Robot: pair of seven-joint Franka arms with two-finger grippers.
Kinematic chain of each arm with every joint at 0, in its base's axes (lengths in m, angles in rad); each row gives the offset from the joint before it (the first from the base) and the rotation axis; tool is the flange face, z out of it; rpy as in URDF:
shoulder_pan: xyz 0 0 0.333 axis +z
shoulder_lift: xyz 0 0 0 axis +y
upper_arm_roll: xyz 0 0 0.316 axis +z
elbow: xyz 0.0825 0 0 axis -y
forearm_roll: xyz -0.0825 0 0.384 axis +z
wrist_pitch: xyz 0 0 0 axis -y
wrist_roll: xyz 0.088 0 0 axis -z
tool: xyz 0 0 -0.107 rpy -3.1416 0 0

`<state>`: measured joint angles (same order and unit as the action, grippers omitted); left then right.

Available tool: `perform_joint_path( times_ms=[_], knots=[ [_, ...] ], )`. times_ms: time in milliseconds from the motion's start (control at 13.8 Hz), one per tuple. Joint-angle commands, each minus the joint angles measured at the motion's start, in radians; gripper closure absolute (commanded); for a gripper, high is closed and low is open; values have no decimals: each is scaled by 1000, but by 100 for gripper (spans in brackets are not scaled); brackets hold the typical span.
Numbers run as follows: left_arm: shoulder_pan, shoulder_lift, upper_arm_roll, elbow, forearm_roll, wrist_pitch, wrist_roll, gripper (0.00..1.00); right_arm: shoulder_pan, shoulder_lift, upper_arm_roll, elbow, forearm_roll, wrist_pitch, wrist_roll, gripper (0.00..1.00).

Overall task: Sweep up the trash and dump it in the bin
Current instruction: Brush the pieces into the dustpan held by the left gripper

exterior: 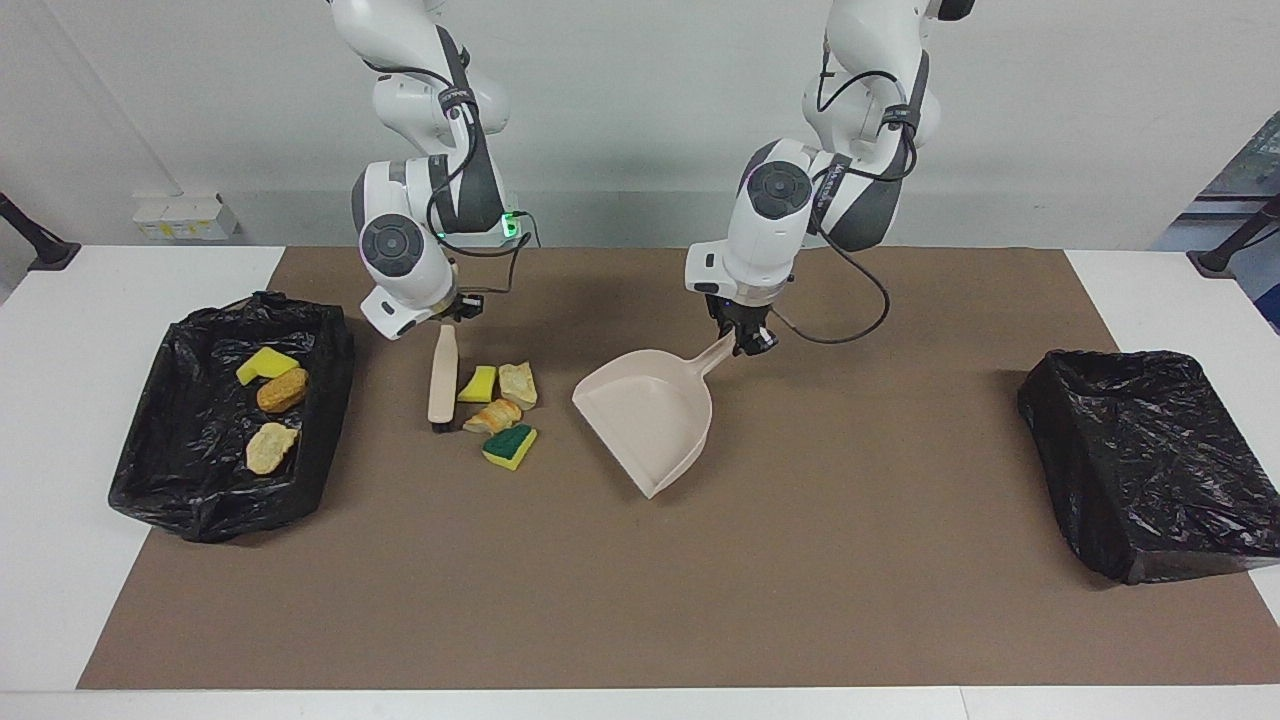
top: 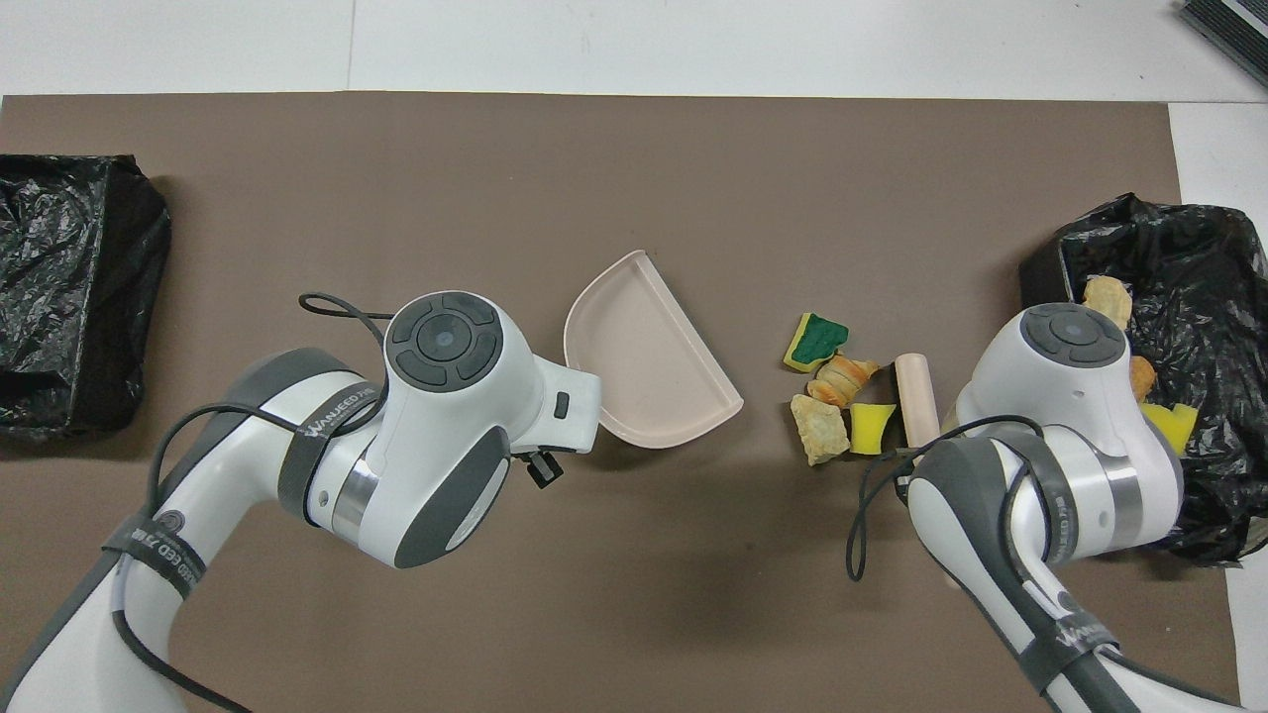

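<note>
Several trash scraps lie in a cluster on the brown mat: a green-topped sponge [exterior: 510, 446] [top: 817, 340], a bread piece [exterior: 495, 415], a tan chunk [exterior: 518, 383] and a yellow sponge [exterior: 480, 383]. My right gripper [exterior: 452, 318] is shut on the handle of the beige brush [exterior: 441, 378] [top: 916, 396], which stands beside the cluster toward the right arm's end. My left gripper [exterior: 745, 340] is shut on the handle of the beige dustpan [exterior: 650, 415] [top: 649, 366], whose mouth faces the cluster. The black-lined bin [exterior: 200, 490] [top: 1189, 248] holds three more scraps.
A second black-lined bin [exterior: 1150, 460] [top: 69, 297] sits at the left arm's end of the table. The brown mat [exterior: 640, 600] covers the middle, with white table showing at both ends. In the overhead view both arms hide their own fingers.
</note>
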<state>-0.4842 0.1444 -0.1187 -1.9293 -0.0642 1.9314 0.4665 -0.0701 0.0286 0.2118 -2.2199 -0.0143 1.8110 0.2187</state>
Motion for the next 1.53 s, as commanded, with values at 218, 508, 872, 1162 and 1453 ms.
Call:
perform_joint_path(
  times_ms=[218,508,872,1162,1453],
  knots=[
    [16,-35,2,-14,15,-69,161,100,98,128,4,64,51,37,135,100],
    [15,-36,2,-19,55,-57,172,100,156,230,4,182,50,28,200,100],
    [16,-25,2,-60,63,-45,169,100,164,263,6,232,146,39,186,100],
    [30,-23,2,-97,63,6,159,100,199,284,6,233,224,42,163,100],
    [29,-25,1,-103,63,23,135,100,280,277,6,233,249,62,-39,100]
  ],
)
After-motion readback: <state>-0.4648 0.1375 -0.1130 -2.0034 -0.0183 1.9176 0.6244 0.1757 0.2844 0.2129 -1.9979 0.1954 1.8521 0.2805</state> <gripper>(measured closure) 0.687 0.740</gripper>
